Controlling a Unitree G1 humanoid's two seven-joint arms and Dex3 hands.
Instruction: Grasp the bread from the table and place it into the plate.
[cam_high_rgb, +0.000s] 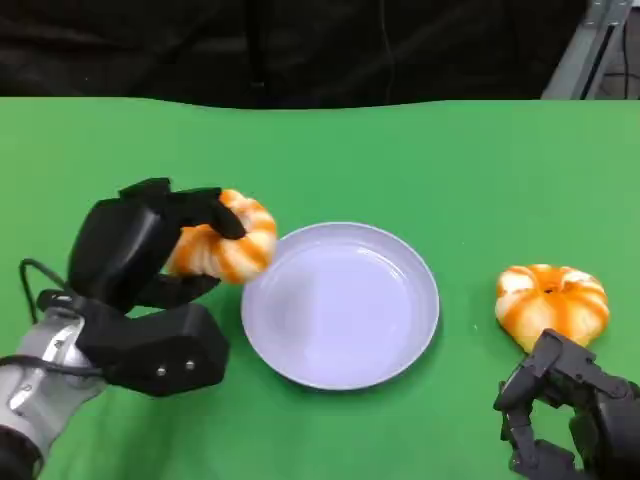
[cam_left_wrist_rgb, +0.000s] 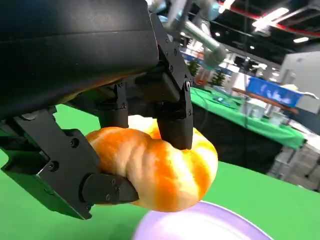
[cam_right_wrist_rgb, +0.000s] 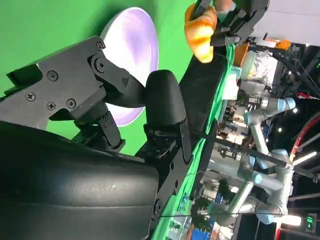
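Left hand (cam_high_rgb: 150, 250) grips the bread (cam_high_rgb: 222, 238), raised just beside the plate (cam_high_rgb: 340, 305) rim, ready for placing. Right hand (cam_high_rgb: 570, 415) holds nothing, exact finger pose unclear, near a second bread (cam_high_rgb: 552, 300) on the surface (cam_high_rgb: 400, 150).

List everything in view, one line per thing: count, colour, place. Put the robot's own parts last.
held bread: one, orange and white ring, lifted at the plate's left edge in the left hand.
second bread: one, orange and white, on the table right of the plate, just beyond the right hand.
plate: one, pale lilac, round, centre of the table, nothing in it.
table: one, green cover, dark backdrop behind it.
cable: one, black, looping beside the left forearm.
left hand: one, black, fingers closed around the held bread.
right hand: one, black, at the lower right, holding nothing; the exact pose of its fingers is unclear.
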